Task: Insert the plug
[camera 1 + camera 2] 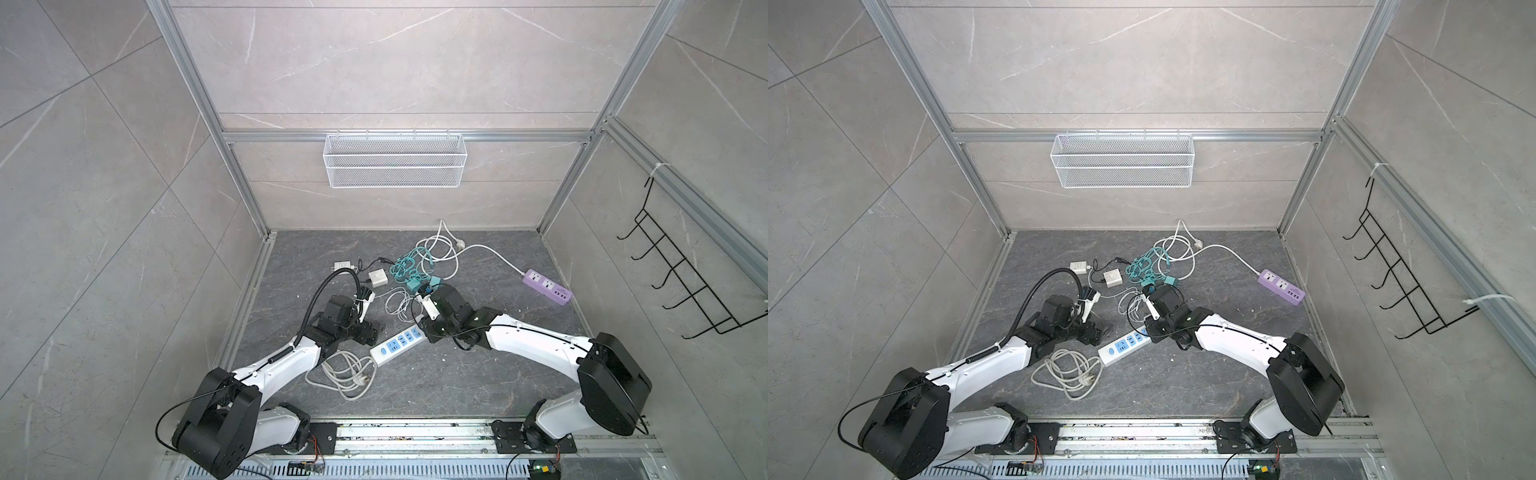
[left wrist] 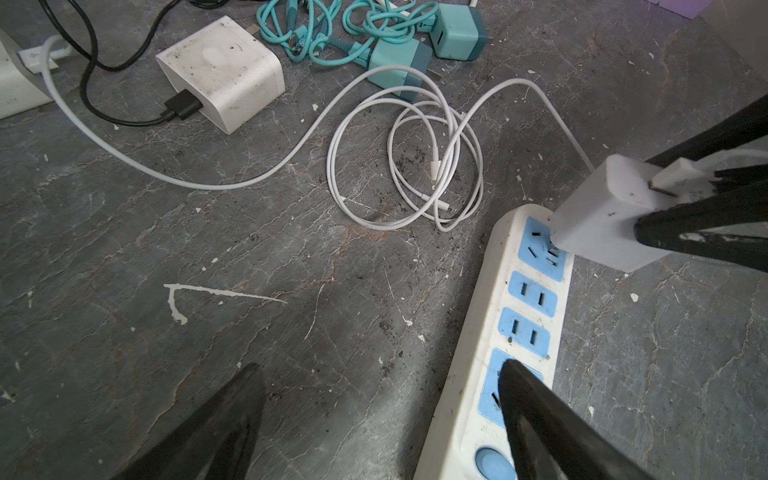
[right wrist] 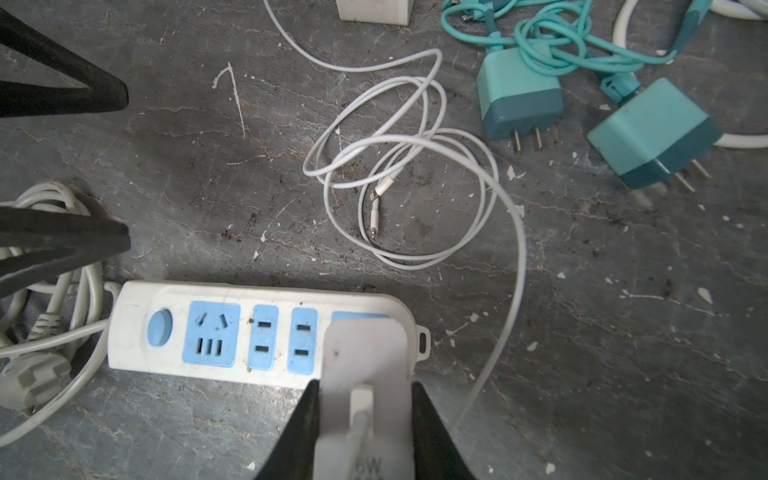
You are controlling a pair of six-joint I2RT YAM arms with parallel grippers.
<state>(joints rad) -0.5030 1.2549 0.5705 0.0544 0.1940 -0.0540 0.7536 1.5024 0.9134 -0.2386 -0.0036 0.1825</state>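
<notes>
Power strip [image 3: 257, 332] lies unpinned. Left tool [image 2: 379, 368] spread wide, empty, at strip's switch end. Right tool [image 3: 365, 384] clenched on white charger [image 3: 365, 353], slanted at strip's opposite-end socket. Risk: skewed prongs jam; push slides strip.

Right gripper [image 2: 652, 195] holds white charger [image 2: 594, 224] (tilted) against power strip [image 2: 482, 324].
</notes>
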